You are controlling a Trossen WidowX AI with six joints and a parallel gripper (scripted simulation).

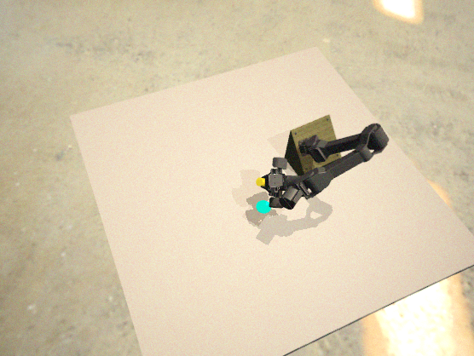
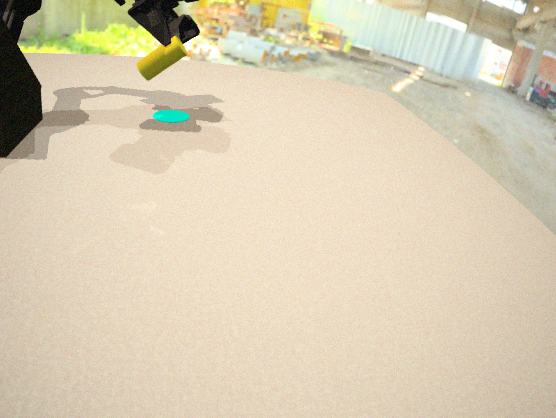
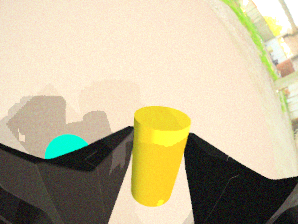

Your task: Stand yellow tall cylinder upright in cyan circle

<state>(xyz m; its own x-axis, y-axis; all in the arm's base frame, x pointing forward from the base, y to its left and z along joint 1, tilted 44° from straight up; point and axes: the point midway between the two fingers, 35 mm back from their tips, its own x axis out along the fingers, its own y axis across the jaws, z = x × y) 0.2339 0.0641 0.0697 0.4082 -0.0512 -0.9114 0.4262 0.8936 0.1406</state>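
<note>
The yellow tall cylinder (image 1: 260, 181) (image 2: 161, 60) (image 3: 156, 160) is held in the air, tilted; in the exterior view its right end is higher than its left end. My gripper (image 2: 175, 42) (image 3: 160, 136) is shut on it, with one finger on each side in the wrist view. The cyan circle (image 1: 263, 207) (image 2: 171, 116) (image 3: 67, 146) lies flat on the table, and the cylinder is above table level, off to one side of it. In the wrist view the left finger hides the circle's lower part. In the top view the fingertips are hidden.
The arm's wooden wedge-shaped base block (image 1: 317, 128) stands behind the gripper; its dark side (image 2: 17, 100) shows at the left in the exterior view. The arm's shadows fall over and around the circle on the pale table top (image 1: 179, 179) (image 2: 300, 250).
</note>
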